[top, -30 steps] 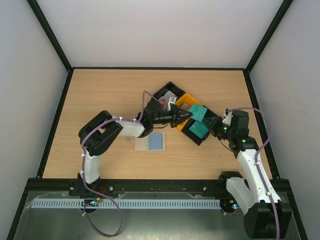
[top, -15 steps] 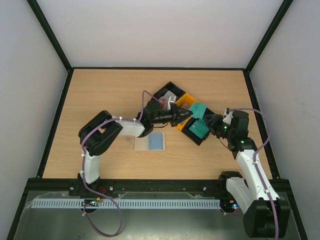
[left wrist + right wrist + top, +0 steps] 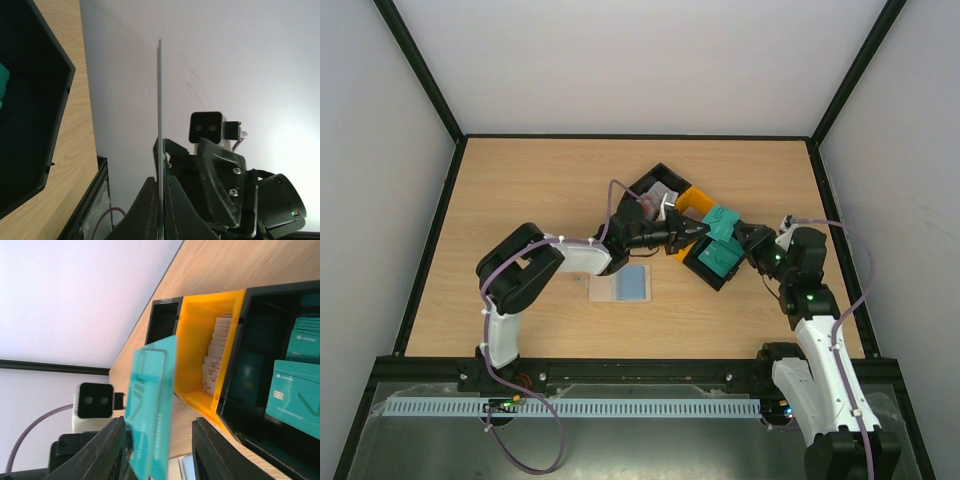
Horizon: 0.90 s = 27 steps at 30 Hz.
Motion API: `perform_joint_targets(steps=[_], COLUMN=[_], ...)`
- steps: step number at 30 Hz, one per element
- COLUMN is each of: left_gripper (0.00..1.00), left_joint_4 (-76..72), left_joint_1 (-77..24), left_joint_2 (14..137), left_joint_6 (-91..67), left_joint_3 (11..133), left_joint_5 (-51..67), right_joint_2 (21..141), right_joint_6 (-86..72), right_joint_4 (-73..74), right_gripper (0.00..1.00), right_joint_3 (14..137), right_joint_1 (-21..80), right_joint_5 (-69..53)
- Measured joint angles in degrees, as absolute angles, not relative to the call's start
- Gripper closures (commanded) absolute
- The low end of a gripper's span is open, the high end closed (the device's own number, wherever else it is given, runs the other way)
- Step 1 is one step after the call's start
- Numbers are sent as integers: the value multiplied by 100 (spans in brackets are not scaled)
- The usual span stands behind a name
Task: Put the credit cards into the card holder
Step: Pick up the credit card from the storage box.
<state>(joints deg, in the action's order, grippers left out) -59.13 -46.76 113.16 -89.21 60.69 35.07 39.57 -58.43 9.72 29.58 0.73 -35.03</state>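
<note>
Left arm is reaching across the table [image 3: 535, 185] toward the right, and its left gripper [image 3: 698, 229] is pinching two overlapping teal cards [image 3: 150, 410] by their lower edges, fingers closed tight on them. From the left wrist view the cards are showing edge-on, standing straight up out of the closed fingers [image 3: 149, 205]. The right gripper [image 3: 743, 240] is facing the left one nose to nose, with its two fingers [image 3: 116, 440] standing apart on either side of those cards. There is a clear gap on one side, and the cards are sitting close to the other finger; I cannot tell whether they are touching there. The cards are hanging in the air over the row of bins, above the seam between the orange bin [image 3: 197, 335] and the near black bin [image 3: 231, 390]. The orange bin is holding a stack of white cards [image 3: 216, 362] standing on edge. The near black bin is holding more teal cards [image 3: 294, 397]. A second black bin [image 3: 653, 182] is sitting beyond the orange one, with something pale and reddish inside, too small to read. The card holder [image 3: 604, 289] is lying flat on the table near the left arm's forearm, well apart from both grippers. A pale blue rectangle [image 3: 636, 283] is lying on it, card or pocket I cannot tell.
</note>
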Motion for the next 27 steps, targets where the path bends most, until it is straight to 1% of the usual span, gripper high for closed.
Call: perform_joint_targets(steps=[5,13,22,24,27], left_gripper=[97,97,97,97,97], left_joint_4=[-5749,-5747,-5754,-5754,-5756], left_joint_1=[-4709,-4709,-4713,-4713,-4713], left_joint_2=[11316,11316,11316,11316,11316], left_joint_6=[-8888,-8901,-9026,-9059,-9089], left_joint_3=[6069,6069,6069,6069,6069], left_joint_5=[3555,3559,3592,3592,3599], right_joint_2=[3905,4145,4497,4578,4609], right_joint_6=[-5861,-5850,-5854,-5896,-6047], right_joint_4=[816,829,770,666,423], right_gripper=[65,80,85,85,81], right_joint_3=[2958,2936,2777,2733,2615], right_joint_1=[78,78,78,78,75], right_joint_5=[-3494,-3516,-3804,-3905,-4042])
